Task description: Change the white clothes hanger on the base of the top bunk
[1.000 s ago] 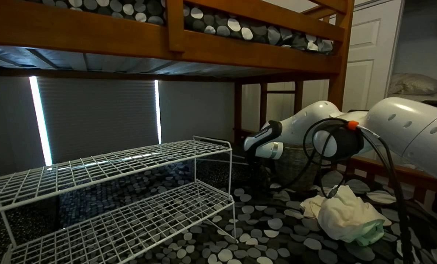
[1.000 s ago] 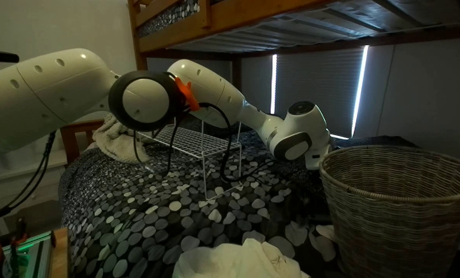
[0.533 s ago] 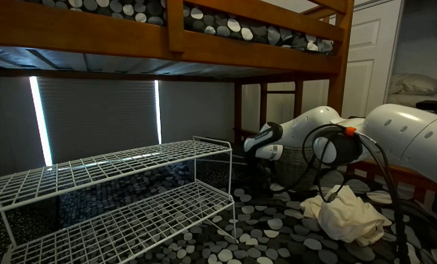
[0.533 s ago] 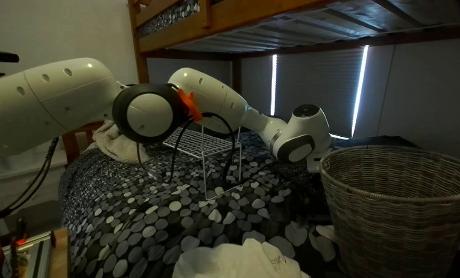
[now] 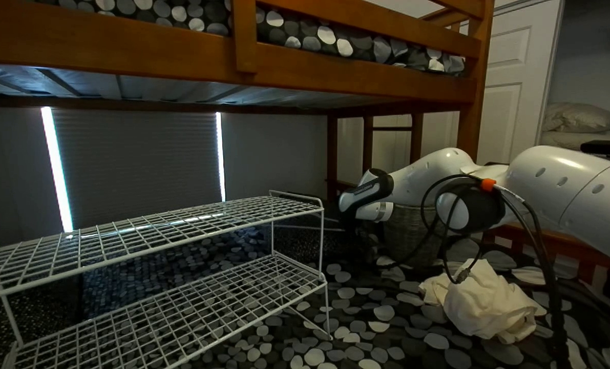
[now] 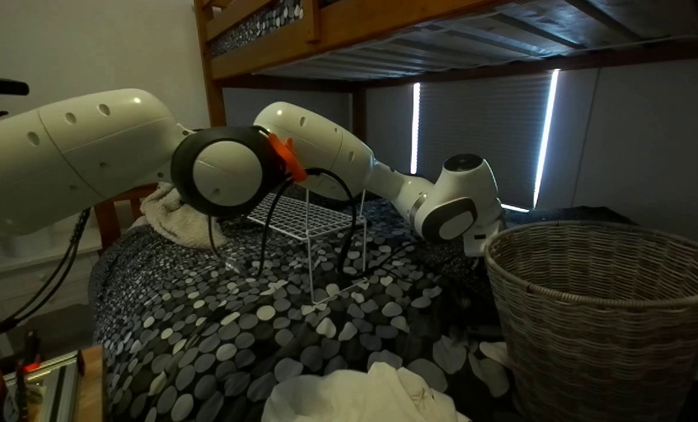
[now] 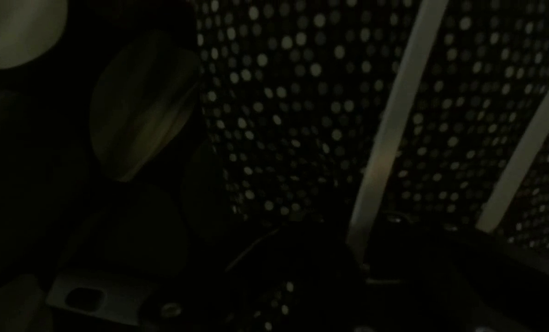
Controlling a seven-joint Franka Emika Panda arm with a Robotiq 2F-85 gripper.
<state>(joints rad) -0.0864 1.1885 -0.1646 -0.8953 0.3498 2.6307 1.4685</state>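
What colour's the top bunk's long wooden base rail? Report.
Orange-brown base rail, clearest in an exterior view.

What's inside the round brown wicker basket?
Inside the basket, only its woven inner wall shows in an exterior view; the near rim covers the bottom, so anything there is hidden.

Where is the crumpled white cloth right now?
In an exterior view, the cloth lies at lower right on the dotted bedding, right of the white wire rack.

free: between wire rack (image 5: 151, 249) and top-bunk base (image 5: 356, 76) | obstacle: basket (image 6: 606, 351) near arm (image 6: 319, 146)
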